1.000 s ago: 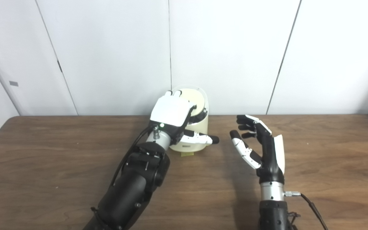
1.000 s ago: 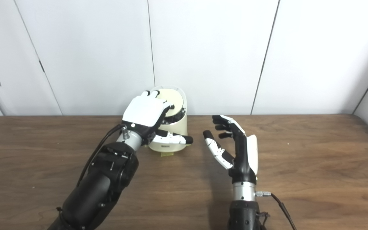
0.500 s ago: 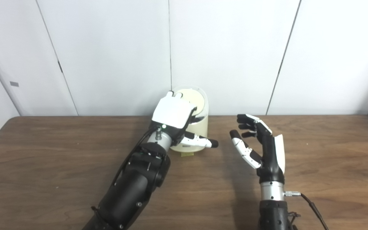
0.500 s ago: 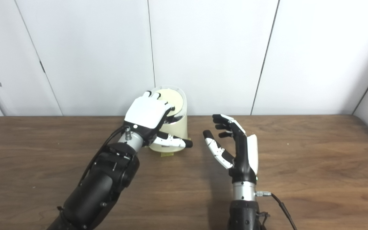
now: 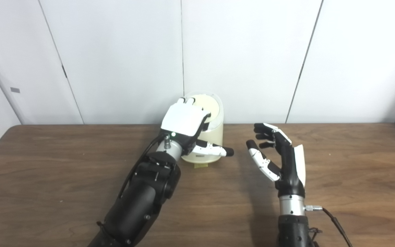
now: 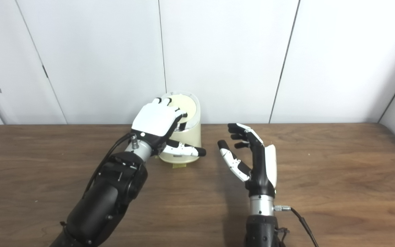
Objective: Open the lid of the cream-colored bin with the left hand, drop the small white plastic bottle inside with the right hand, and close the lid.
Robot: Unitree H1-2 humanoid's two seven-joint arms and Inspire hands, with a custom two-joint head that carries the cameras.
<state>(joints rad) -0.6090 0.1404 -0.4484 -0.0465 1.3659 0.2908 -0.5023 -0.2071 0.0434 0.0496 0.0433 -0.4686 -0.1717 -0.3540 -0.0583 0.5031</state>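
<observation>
Nearest, well above the wooden table (image 5: 46, 192), the right hand (image 5: 279, 154) is held upright on its edge, its fingers loosely spread and nothing held in it. The small white plastic bottle is not seen in either view; whether it lies inside the bin cannot be told.

Farther back, the left hand (image 6: 156, 121) is laid flat, fingers extended, over the lid (image 6: 187, 106) of the cream-colored bin (image 6: 190, 137), which stands against the white wall (image 5: 245, 51). The bin is judged light, rigid plastic, taped down to the table; the lid is best pressed near its front edge.

The right eye view shows more of the bin's side; the left eye view hides more of it behind the hand.
</observation>
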